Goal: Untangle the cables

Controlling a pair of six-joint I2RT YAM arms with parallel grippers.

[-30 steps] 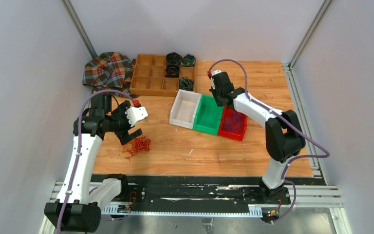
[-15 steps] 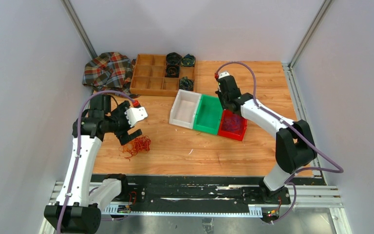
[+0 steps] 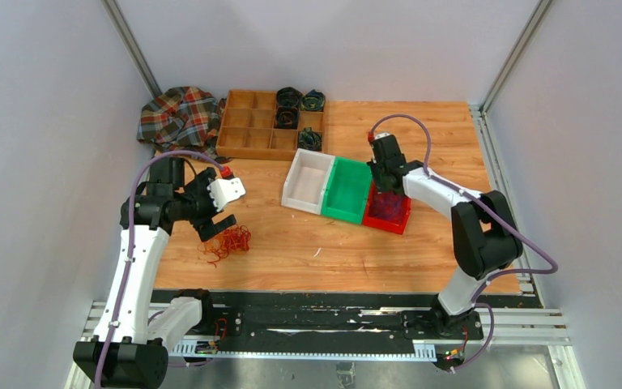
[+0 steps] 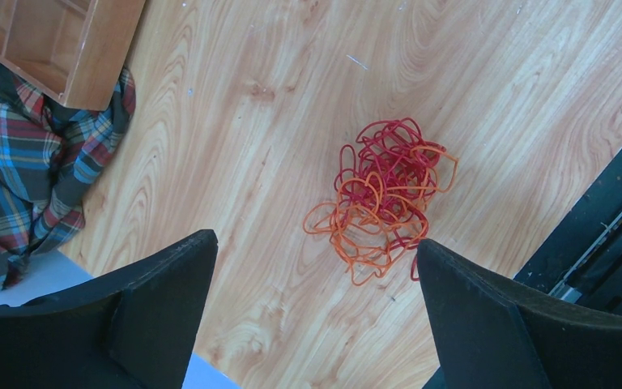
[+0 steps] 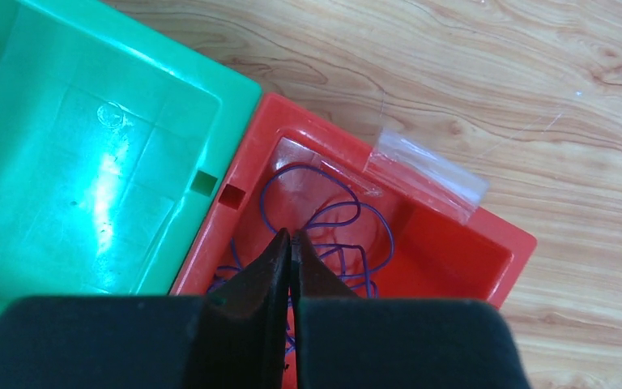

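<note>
My left gripper (image 4: 314, 243) hangs with its two black fingers (image 4: 166, 292) spread wide, holding nothing, and the red and orange cables (image 4: 381, 194) lie in one loopy bunch on the wooden table (image 4: 251, 121) below it. In the left wrist view the bunch sits right of centre, nearer the right-hand finger, with the orange loops towards the lower left of the bunch and the red ones above them. From overhead that gripper (image 3: 225, 209) stands at the left of the frame, with the bunch just below and to the right of it. My right gripper (image 5: 290, 243) is pressed together, fingertips meeting in a thin seam, and it points down into the red bin (image 5: 486, 259), where the purple cable (image 5: 336, 223) curls directly under and just beyond the tips (whether a strand is nipped between them I cannot tell). The green bin (image 5: 89, 162) touches the red one on its left. A clear plastic sleeve (image 5: 425, 170) sits on the red bin's far wall, towards the upper right of the right wrist view; I cannot make out any writing on it. The wooden tray (image 4: 89, 49) and the plaid cloth (image 4: 16, 162) fill the upper left of the left wrist view, well apart from the bunch.
</note>
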